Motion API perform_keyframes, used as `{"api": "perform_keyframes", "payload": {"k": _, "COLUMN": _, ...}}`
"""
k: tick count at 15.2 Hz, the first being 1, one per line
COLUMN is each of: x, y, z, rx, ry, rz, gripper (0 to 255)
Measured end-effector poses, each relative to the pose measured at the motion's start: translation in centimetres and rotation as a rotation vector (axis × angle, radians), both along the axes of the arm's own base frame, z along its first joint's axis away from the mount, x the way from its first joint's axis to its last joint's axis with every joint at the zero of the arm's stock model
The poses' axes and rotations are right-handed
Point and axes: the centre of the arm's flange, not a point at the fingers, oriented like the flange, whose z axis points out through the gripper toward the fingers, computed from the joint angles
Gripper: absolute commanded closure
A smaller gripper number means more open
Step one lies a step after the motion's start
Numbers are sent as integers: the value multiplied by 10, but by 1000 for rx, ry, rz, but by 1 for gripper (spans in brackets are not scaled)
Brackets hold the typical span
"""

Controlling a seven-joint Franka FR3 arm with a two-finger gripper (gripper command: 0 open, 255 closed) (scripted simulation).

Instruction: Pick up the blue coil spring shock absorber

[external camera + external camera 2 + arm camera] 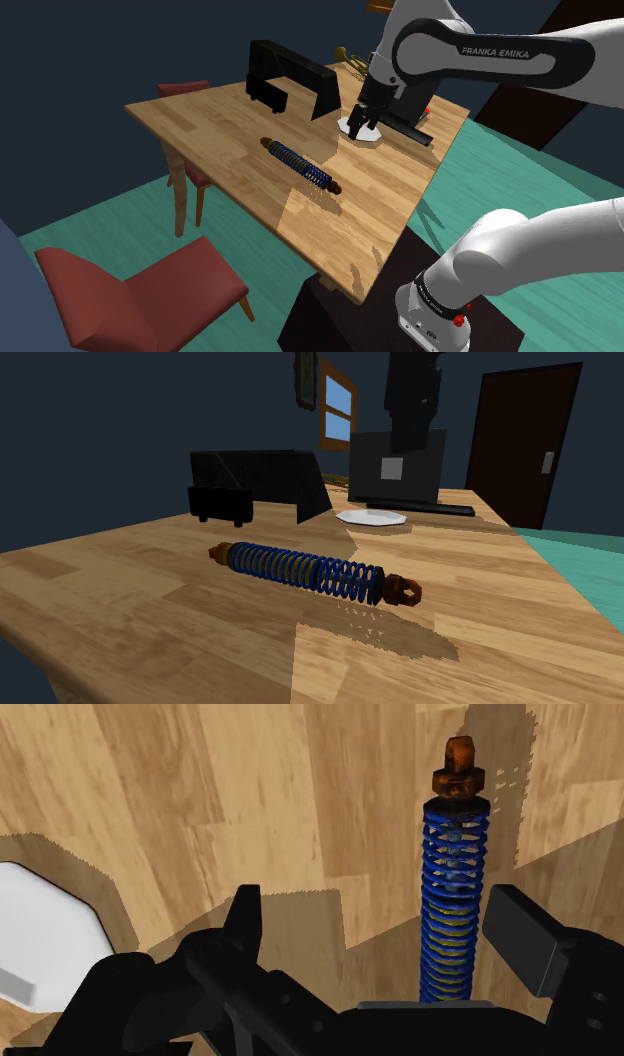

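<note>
The blue coil spring shock absorber (300,167) lies flat on the wooden table (220,130), with rusty brown mounts at both ends. In the second exterior view the shock absorber (310,570) is near the table's middle. My black gripper (361,126) hangs above the white plate (360,132), to the shoulder view's right of the spring and apart from it. In the wrist view the gripper (385,929) is open. The shock absorber (455,894) shows on the table below, nearer the right finger (525,939), untouched.
A black box-like object (290,75) stands at the table's far side, and a low black object (415,132) lies beside the plate. The white plate (40,944) is off to the left finger's side. Red chairs (140,290) stand by the table's near and far edges.
</note>
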Motion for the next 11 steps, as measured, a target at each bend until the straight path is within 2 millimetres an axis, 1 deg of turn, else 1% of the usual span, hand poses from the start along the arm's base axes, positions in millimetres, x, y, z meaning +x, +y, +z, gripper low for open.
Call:
{"api": "perform_keyframes", "payload": {"k": 2, "x": 19, "y": 14, "z": -17, "rx": -2, "ry": 5, "rz": 25, "gripper": 0}}
{"api": "perform_keyframes", "payload": {"k": 5, "x": 42, "y": 36, "z": -42, "rx": -6, "ry": 13, "rz": 62, "gripper": 0}}
{"api": "perform_keyframes", "payload": {"k": 7, "x": 54, "y": 51, "z": -54, "rx": -8, "ry": 18, "rz": 87, "gripper": 0}}
{"api": "perform_keyframes", "payload": {"k": 8, "x": 63, "y": 62, "z": -64, "rx": -9, "ry": 21, "rz": 100, "gripper": 0}}
{"api": "perform_keyframes", "payload": {"k": 11, "x": 82, "y": 84, "z": -94, "rx": -12, "ry": 30, "rz": 137, "gripper": 0}}
